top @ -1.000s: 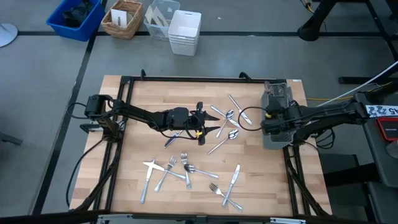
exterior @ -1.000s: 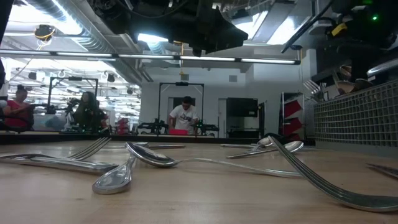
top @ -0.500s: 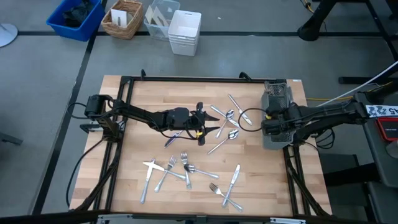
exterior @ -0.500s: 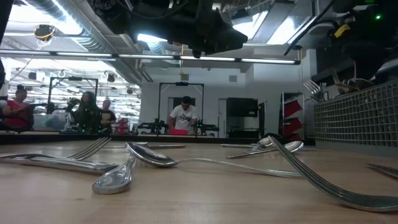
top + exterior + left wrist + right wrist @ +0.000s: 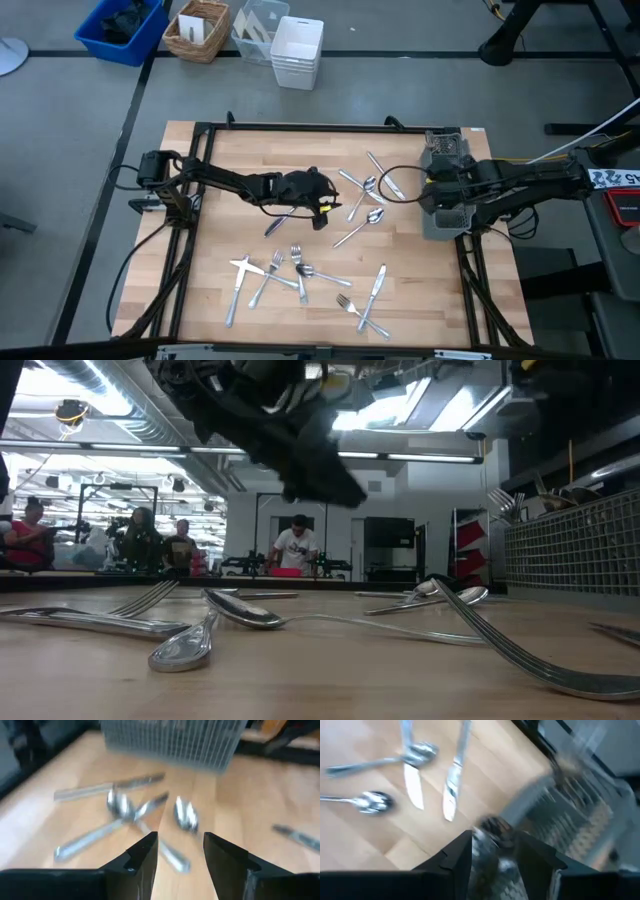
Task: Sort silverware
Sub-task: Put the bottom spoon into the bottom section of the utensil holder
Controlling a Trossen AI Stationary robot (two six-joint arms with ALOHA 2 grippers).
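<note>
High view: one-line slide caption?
Left gripper hovers open over scattered silverware; right gripper open above the caddy.

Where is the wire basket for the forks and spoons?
In the high view, the wire caddy sits at the table's right edge, under the right gripper, with two spoons lying just left of it.

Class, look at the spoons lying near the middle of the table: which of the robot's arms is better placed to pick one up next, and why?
Probably the left. The left gripper hangs open beside the spoons, which its wrist view shows just ahead. The right gripper is open over the caddy at the table's right edge.
</note>
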